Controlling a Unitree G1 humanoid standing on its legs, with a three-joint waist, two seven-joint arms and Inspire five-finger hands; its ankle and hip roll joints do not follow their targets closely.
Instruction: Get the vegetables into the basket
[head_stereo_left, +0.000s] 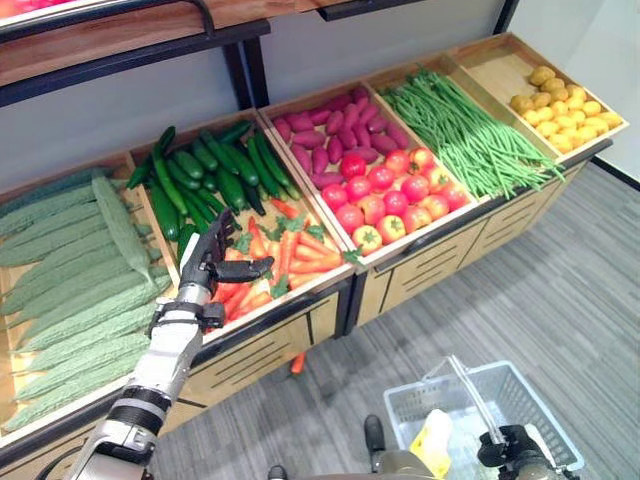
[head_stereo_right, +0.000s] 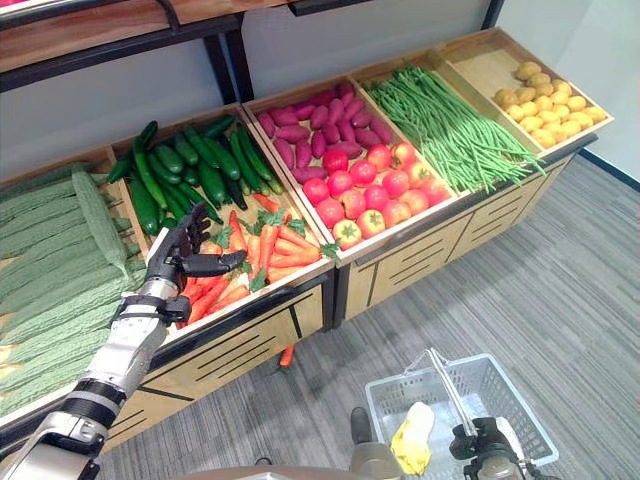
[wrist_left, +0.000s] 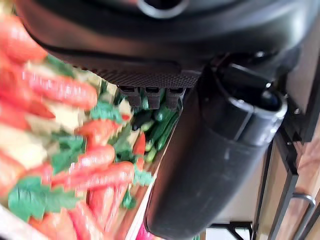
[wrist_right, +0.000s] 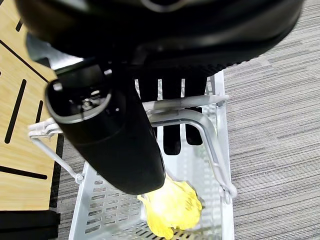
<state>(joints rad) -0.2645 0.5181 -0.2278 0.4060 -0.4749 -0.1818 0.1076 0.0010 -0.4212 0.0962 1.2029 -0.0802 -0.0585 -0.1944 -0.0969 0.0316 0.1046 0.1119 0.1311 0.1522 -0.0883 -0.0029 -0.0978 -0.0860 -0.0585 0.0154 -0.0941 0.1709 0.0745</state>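
I have the left hand (head_stereo_left: 215, 262) hovering over the orange carrots with green tops (head_stereo_left: 285, 255) in their wooden bin on the counter (head_stereo_left: 300, 330), fingers straight, thumb out, gripping nothing. My right hand (head_stereo_right: 478, 442) has its fingers curled round the metal handle (wrist_right: 185, 115) of the pale plastic basket (head_stereo_right: 520, 405), which hangs above the grey floor (head_stereo_left: 560, 320) with a yellow vegetable (head_stereo_right: 413, 432) inside.

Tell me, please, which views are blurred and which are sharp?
Left wrist view: the carrots near the left hand are blurred. Right wrist view: the right hand is soft, the basket handle sharper. Both eye views are sharp.
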